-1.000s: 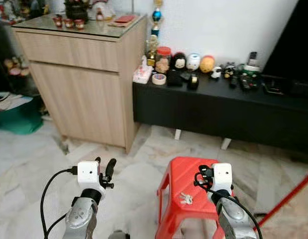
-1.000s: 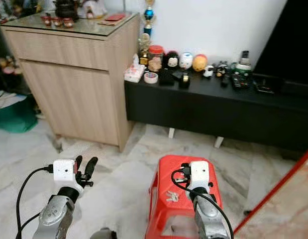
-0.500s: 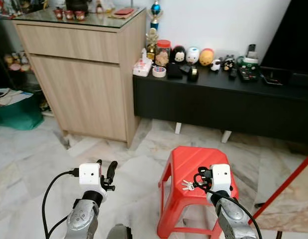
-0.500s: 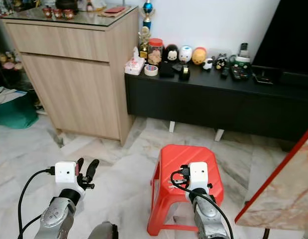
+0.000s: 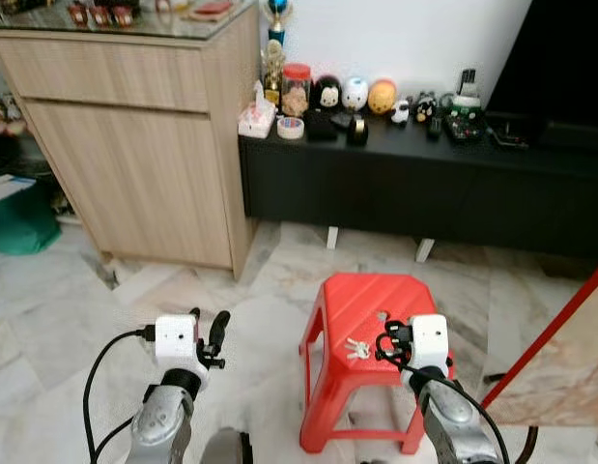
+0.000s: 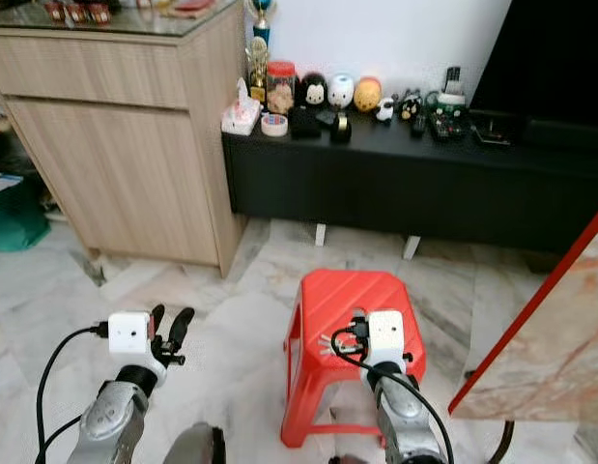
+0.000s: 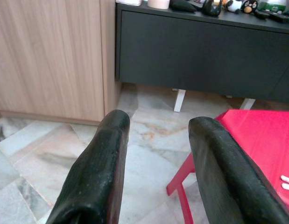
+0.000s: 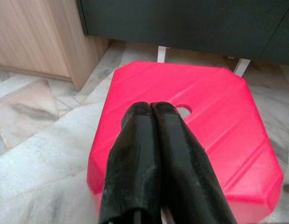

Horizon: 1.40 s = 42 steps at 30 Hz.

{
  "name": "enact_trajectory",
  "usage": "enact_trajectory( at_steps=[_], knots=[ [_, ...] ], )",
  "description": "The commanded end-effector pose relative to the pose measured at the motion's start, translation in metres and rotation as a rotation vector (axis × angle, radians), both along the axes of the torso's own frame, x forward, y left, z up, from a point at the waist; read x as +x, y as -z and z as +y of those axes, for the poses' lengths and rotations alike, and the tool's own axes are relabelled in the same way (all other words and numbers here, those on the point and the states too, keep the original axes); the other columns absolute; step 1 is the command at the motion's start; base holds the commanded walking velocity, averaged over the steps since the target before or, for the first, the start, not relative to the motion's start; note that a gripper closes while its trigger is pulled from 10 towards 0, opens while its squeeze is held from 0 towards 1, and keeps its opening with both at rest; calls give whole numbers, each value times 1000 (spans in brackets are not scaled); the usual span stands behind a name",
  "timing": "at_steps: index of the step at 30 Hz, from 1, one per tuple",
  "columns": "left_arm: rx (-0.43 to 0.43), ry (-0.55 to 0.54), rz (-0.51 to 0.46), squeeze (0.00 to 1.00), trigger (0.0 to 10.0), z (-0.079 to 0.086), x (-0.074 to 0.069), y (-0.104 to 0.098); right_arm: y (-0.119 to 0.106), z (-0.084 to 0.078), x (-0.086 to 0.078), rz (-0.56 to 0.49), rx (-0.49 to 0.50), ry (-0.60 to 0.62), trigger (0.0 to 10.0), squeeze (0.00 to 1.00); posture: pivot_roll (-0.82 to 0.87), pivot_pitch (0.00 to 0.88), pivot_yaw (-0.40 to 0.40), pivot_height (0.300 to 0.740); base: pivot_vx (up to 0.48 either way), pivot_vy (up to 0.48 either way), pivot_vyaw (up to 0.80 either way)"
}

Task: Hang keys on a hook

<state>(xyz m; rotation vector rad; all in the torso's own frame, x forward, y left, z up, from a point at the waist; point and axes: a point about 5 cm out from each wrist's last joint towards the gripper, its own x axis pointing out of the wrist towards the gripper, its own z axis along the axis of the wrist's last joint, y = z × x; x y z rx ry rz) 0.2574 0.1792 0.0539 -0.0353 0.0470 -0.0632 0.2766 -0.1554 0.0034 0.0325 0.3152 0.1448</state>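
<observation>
A small bunch of silver keys (image 5: 356, 348) lies on top of a red plastic stool (image 5: 366, 300) on the marble floor. My right gripper (image 5: 388, 340) hovers over the stool's near right part, just right of the keys, its fingers (image 8: 135, 140) pressed together and empty. The right wrist view looks down on the stool top (image 8: 214, 107) and its centre hole. My left gripper (image 5: 208, 331) is held above bare floor left of the stool, open, and the left wrist view catches the stool's corner (image 7: 256, 135) with the keys (image 7: 286, 182) at its edge.
A light wooden cabinet (image 5: 134, 126) stands at the back left. Beside it runs a low black bench (image 5: 424, 184) carrying figurines, a jar and a tape roll. A red-edged marble slab (image 5: 569, 358) leans in at the right. A green box (image 5: 14, 217) sits far left.
The camera has tilted down and swung slightly right, so more of the stool and floor shows. The keys stay on the stool. Both arms have moved slightly lower.
</observation>
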Motion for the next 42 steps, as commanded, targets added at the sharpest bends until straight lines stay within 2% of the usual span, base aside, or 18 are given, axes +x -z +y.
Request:
enact_trajectory(
  at_steps=[1, 12, 42],
  knots=[
    [3, 20, -3, 0, 10000, -4, 2, -2, 2, -2, -1, 7, 2, 7, 10000, 0, 20, 0, -59, 606, 0, 0, 0],
    [5, 28, -8, 0, 10000, -4, 3, -3, 2, -2, 0, 13, 5, 12, 10000, 0, 22, 0, -60, 606, 45, 0, 0],
    [5, 36, -12, 0, 10000, -6, 3, -4, 4, 2, 0, 22, -15, -18, 10000, 0, 25, 0, -61, 606, 332, 0, 0]
  ],
)
